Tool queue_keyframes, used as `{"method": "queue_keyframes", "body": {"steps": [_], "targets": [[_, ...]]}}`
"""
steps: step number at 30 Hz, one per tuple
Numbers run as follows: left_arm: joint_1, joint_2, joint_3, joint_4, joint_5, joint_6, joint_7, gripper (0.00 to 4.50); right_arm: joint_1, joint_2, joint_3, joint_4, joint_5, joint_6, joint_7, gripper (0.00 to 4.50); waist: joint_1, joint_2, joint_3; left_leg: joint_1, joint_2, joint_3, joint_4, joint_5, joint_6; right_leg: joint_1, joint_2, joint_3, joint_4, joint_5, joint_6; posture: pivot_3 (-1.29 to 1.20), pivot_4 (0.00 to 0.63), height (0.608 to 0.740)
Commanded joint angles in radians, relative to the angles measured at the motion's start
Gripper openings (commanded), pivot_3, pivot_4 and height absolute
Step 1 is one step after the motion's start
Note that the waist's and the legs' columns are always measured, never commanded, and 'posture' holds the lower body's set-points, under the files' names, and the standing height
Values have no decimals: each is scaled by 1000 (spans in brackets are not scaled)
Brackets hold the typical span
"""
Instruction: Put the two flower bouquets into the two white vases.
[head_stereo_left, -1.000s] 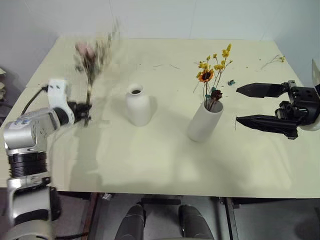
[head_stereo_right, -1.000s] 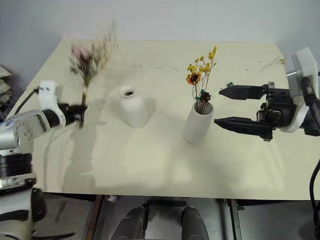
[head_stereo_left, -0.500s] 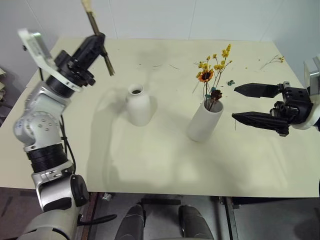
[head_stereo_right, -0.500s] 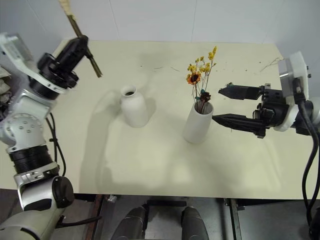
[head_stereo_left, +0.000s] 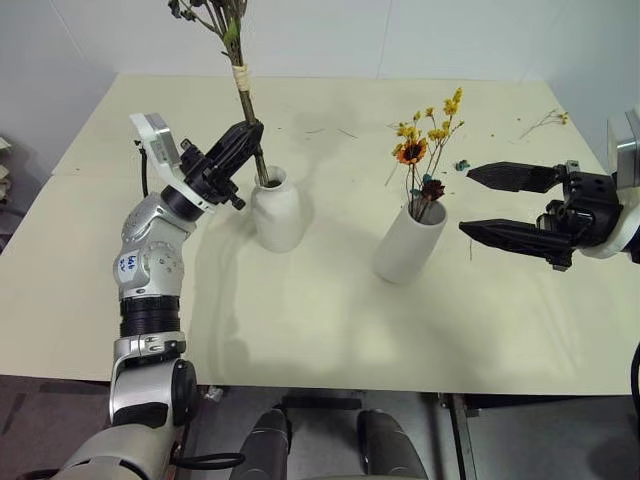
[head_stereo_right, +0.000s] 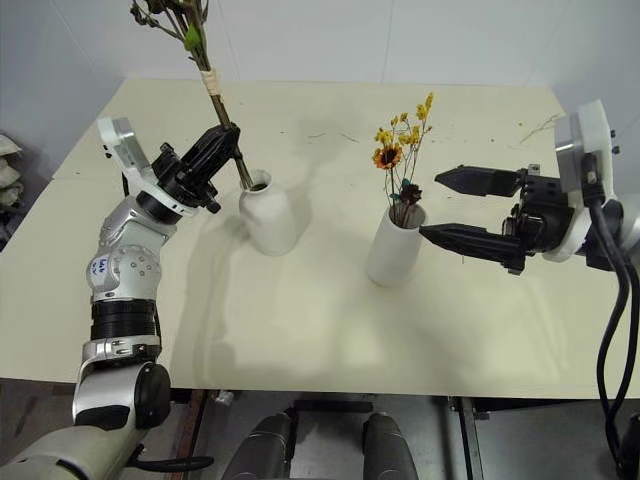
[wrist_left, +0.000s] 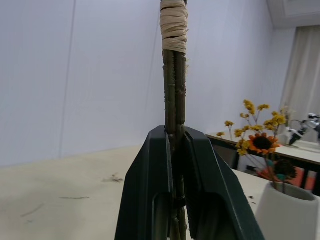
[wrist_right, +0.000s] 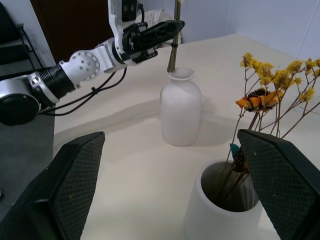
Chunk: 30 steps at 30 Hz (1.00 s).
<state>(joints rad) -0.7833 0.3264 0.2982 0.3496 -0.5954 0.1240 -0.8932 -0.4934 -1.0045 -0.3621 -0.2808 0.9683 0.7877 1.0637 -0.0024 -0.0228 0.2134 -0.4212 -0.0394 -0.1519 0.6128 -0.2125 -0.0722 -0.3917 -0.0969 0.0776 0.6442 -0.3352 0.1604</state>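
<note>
Progress: one of two placements looks finished; the second appears to be at the insertion step.
Done: smaller bouquet (head_stereo_left: 425, 150) of yellow blossoms and an orange sunflower stands in the cylinder vase (head_stereo_left: 409, 243), right of centre on the worktop (head_stereo_left: 330, 330).
Left to do: larger bouquet (head_stereo_left: 240, 75) is held upright above the bottle vase (head_stereo_left: 277, 210); its stem ends sit right at the narrow mouth, and I cannot tell whether they are inside yet. It then needs lowering and letting go.
Left pincer (head_stereo_left: 246, 140): clamped on the brown stems just below the tan wrapping, close beside the bottle vase neck.
Right pincer (head_stereo_left: 505, 203): spread wide, holding nothing, level, just right of the cylinder vase and apart from it.
Head views: give the whole layout, both vases well apart, and a few loose twigs near the far right corner; the bouquet's blooms are cut off at the upper edge.
Left wrist view: shows the grip itself, both fingers (wrist_left: 150, 200) pressed onto the stem bundle.
Right wrist view: looks down into the cylinder vase at the stems inside, and shows the stem tips meeting the bottle vase's rim from the side.
</note>
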Motion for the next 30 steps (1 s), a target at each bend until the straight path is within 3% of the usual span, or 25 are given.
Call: {"method": "queue_keyframes", "body": {"steps": [1,8,21,30], "targets": [[-19,-18,5,62,18,-78,-3,43,7,-5,-57,-41,35,8,-27,4500,1,0,0,0,0,0,0,0,0,0,0,0,0,0,0,0,150,740],[-53,-70,-7,189,34,-208,-23,43,13,2,-64,-72,70,23,-76,4500,1,0,0,0,0,0,0,2,1,1,0,0,-1,3,1,0,150,740],[-127,17,-9,171,-7,-74,-97,43,55,21,-85,-103,89,11,-112,4500,1,0,0,0,0,0,0,2,2,0,0,1,-1,3,1,0,150,740],[-177,-9,2,216,-9,-74,-92,43,67,23,-94,-120,108,14,-134,4500,0,0,0,0,0,0,-1,2,2,0,0,1,-2,3,1,0,150,740]]}}
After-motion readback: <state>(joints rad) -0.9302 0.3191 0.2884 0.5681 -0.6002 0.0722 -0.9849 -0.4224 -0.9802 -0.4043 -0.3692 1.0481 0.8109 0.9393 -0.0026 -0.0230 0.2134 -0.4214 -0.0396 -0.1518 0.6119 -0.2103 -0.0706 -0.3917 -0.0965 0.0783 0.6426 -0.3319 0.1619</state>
